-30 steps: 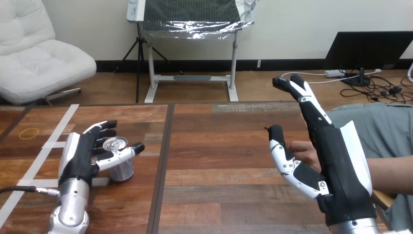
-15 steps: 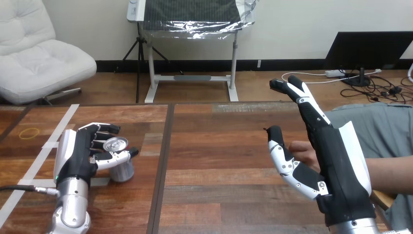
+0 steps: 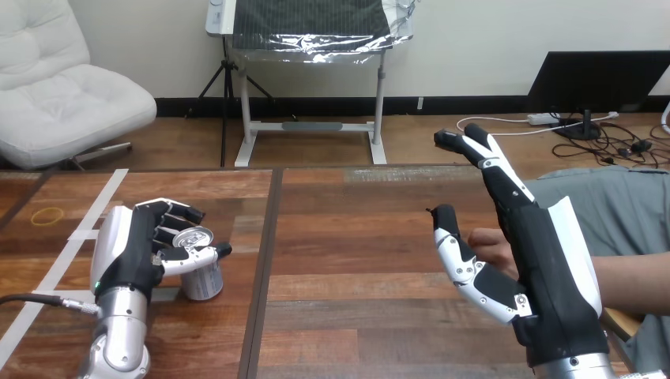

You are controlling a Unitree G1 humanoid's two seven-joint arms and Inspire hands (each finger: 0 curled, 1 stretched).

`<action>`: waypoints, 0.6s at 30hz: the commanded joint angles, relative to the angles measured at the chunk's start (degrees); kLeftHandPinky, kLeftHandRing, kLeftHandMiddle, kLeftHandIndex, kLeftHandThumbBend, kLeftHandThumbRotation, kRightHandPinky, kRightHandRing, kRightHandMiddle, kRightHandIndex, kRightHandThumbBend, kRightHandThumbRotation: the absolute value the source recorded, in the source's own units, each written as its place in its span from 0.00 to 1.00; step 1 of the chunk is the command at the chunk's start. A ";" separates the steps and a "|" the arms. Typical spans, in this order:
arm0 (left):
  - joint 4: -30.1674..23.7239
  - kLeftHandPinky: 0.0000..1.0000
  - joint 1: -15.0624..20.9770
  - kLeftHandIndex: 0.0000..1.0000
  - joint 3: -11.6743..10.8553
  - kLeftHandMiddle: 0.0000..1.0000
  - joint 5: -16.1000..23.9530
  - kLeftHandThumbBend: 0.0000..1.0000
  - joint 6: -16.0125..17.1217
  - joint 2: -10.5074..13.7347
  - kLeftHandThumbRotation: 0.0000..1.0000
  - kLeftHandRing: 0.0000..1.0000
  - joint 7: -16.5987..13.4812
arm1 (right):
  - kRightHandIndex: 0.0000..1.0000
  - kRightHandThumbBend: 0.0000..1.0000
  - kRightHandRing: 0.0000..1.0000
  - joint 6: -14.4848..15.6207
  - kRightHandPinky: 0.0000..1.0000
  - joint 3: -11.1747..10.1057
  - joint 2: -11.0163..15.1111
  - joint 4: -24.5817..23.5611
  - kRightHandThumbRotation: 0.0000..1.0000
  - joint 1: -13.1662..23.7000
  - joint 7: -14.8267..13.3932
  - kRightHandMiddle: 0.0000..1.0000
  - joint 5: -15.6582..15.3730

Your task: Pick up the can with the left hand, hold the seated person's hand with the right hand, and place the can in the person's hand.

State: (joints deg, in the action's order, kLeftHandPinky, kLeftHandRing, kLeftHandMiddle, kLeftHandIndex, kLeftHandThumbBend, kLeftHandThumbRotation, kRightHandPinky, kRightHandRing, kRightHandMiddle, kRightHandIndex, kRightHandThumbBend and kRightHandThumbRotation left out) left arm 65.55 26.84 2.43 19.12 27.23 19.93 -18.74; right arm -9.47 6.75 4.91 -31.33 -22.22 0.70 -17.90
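A silver can (image 3: 201,270) stands upright on the wooden table (image 3: 355,237) at the left, its pull-tab top showing. My left hand (image 3: 139,251) wraps it from the left, fingers curled over its far side and thumb across its front. My right hand (image 3: 545,260) is raised at the right, fingers straight and pointing up, thumb spread toward the left. The person's hand (image 3: 494,243) lies just behind that palm, mostly hidden by it, with the forearm reaching in from the right edge. I cannot tell whether the two touch.
White tape strips (image 3: 83,233) run across the table's left part, and a yellow rubber band (image 3: 47,214) lies at the far left. A dark seam (image 3: 265,260) splits the tabletop between the can and my right hand.
My left hand's fingers have curled tighter round the can, and the can with the hand has shifted slightly right. My right hand has barely moved.
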 commanded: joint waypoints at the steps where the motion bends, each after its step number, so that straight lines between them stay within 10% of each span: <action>1: 0.35 0.47 1.37 0.54 1.26 0.53 1.01 0.73 1.10 1.35 0.00 0.50 -0.85 | 0.85 0.16 1.00 0.08 1.00 -0.46 0.04 -3.85 0.00 2.92 0.15 0.97 0.13; 18: 0.40 0.47 0.96 0.53 2.93 0.53 3.13 0.72 1.89 1.72 0.00 0.51 -2.61 | 0.85 0.16 1.00 -0.60 1.00 -0.56 0.29 -3.30 0.00 3.08 0.31 0.97 0.55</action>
State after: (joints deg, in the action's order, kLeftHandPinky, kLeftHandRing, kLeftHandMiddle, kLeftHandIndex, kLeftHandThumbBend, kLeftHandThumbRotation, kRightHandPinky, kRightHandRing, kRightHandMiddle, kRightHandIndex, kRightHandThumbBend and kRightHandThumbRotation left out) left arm 65.66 26.84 4.07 21.24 27.97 20.44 -20.41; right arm -9.31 6.74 4.96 -31.40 -22.22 0.85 -17.85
